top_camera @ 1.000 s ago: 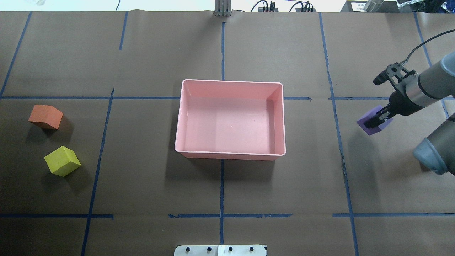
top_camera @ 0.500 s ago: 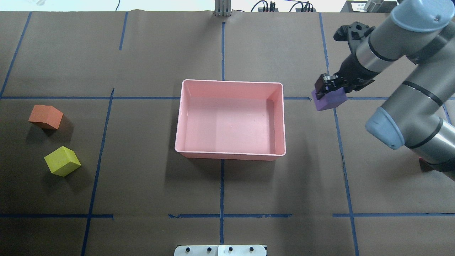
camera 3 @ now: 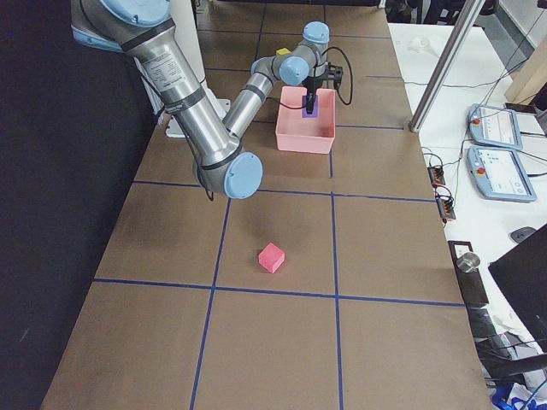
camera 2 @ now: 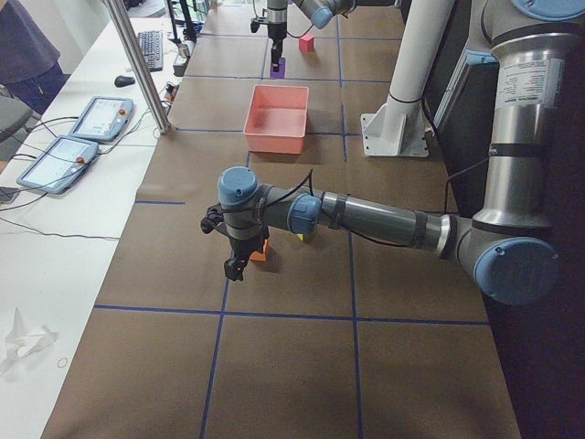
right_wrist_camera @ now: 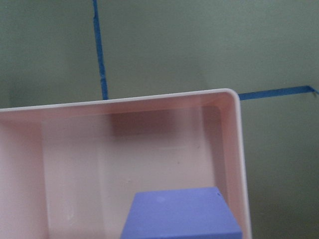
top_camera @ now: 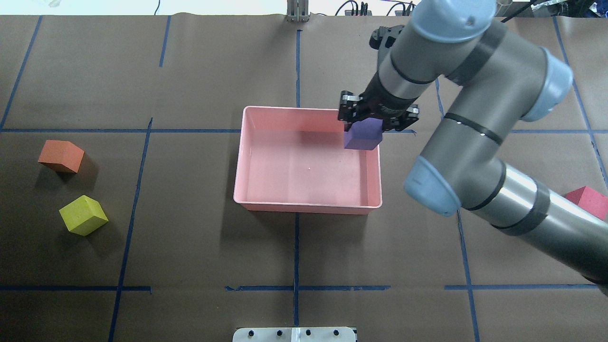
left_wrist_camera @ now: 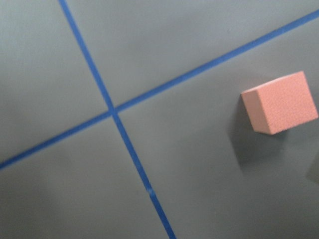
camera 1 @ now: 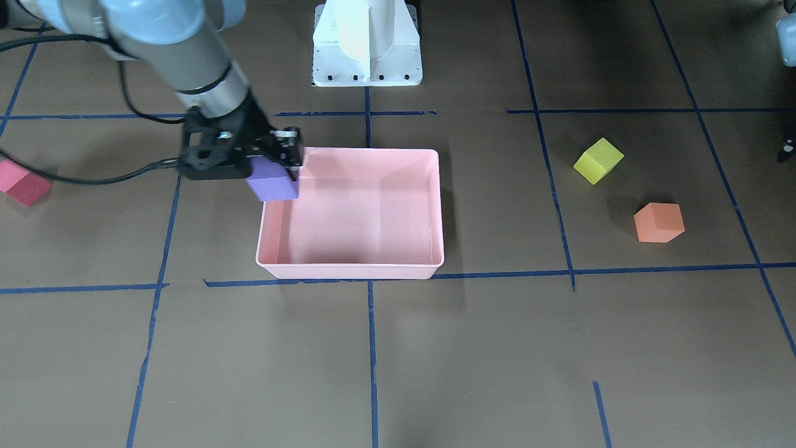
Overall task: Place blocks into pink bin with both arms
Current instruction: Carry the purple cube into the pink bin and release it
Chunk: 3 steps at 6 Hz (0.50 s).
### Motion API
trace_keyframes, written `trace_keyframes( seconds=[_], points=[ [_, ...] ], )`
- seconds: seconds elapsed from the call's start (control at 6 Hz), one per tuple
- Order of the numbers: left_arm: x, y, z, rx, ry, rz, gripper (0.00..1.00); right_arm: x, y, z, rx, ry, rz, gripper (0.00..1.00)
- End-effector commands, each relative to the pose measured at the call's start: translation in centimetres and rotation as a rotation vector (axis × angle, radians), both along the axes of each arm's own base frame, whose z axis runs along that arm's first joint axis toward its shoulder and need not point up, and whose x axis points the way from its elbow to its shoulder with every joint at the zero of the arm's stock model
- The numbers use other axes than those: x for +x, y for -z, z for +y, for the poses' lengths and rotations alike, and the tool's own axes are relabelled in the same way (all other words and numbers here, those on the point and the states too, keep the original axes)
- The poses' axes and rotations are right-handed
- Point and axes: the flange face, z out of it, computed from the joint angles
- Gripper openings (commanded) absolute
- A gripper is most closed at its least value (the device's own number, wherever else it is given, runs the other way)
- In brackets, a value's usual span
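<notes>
My right gripper (top_camera: 363,124) is shut on the purple block (top_camera: 363,137) and holds it above the far right corner of the pink bin (top_camera: 308,206). The front view shows the same gripper (camera 1: 283,163), purple block (camera 1: 272,185) and bin (camera 1: 351,270). The right wrist view shows the purple block (right_wrist_camera: 182,214) over the bin's inside corner (right_wrist_camera: 234,149). The orange block (top_camera: 61,156) and yellow block (top_camera: 83,215) lie on the table at the left. The red block (top_camera: 587,201) lies at the far right. My left gripper (camera 2: 236,265) hovers beside the orange block (camera 2: 260,253); I cannot tell whether it is open. The left wrist view shows the orange block (left_wrist_camera: 279,102).
The right arm's elbow (top_camera: 432,185) hangs over the table right of the bin. The white pedestal base (camera 1: 367,43) stands at the table's near edge. Blue tape lines cross the brown table. A metal post (camera 2: 137,64) and tablets (camera 2: 82,137) stand beyond the far edge.
The right arm has swung left with the purple block, from the table's right side to over the bin's far right corner. The red block has come into view behind it.
</notes>
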Motion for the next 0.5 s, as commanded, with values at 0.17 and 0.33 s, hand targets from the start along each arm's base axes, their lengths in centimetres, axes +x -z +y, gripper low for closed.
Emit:
trace_keyframes(
  seconds=[0.17,0.33],
  points=[
    [3.4,2.4,-1.2,-0.016,0.029,0.026,1.00,-5.8,2.4,2.0,-0.054,-0.081,0.029,1.00],
    [6.8,2.3,-1.5,0.019,-0.022,0.034,1.00,-4.9,0.9,1.7,0.015,-0.024,0.057,1.00]
  ],
)
